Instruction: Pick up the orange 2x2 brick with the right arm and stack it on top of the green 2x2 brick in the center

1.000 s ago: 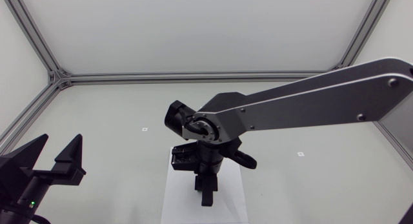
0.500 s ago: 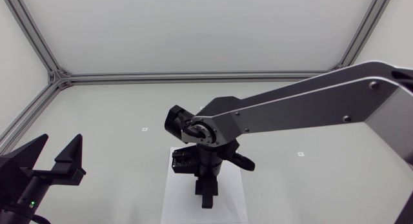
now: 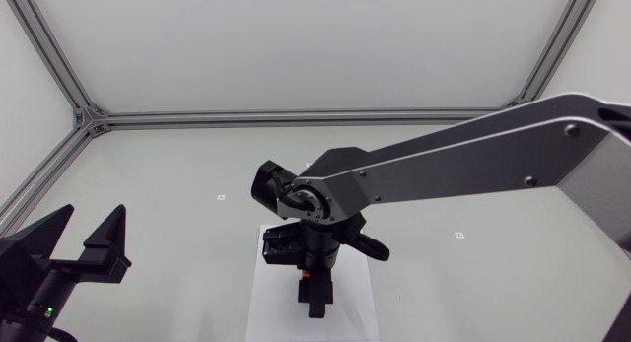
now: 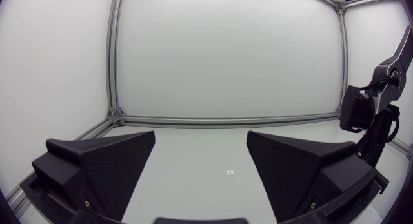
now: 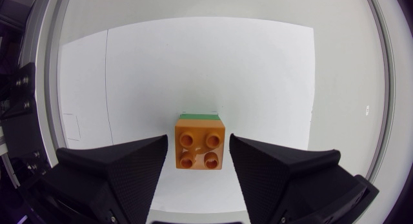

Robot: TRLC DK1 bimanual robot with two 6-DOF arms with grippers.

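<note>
Orange 2x2 plastic brick [image 5: 200,144] sits atop the green 2x2 brick [image 5: 199,113], between the released fingers of my right pincer [image 5: 199,140], touching neither.

The orange brick [image 5: 200,143] is shown as smooth moulded plastic with a slight sheen on its studs. The same plastic is seen on the green brick [image 5: 199,114] beneath it. The fingers [image 4: 103,166] of the left hand [image 4: 201,156] are finished in matt black with a fine grainy texture, as are those of the right hand [image 5: 200,150]. The long link [image 3: 473,165] of the right arm is finished in satin silver-grey metal, and its black joints [image 3: 268,179] are slightly glossy. A flat white paper sheet [image 3: 271,303] is laid on the matt, pale tabletop [image 3: 158,214].
</note>
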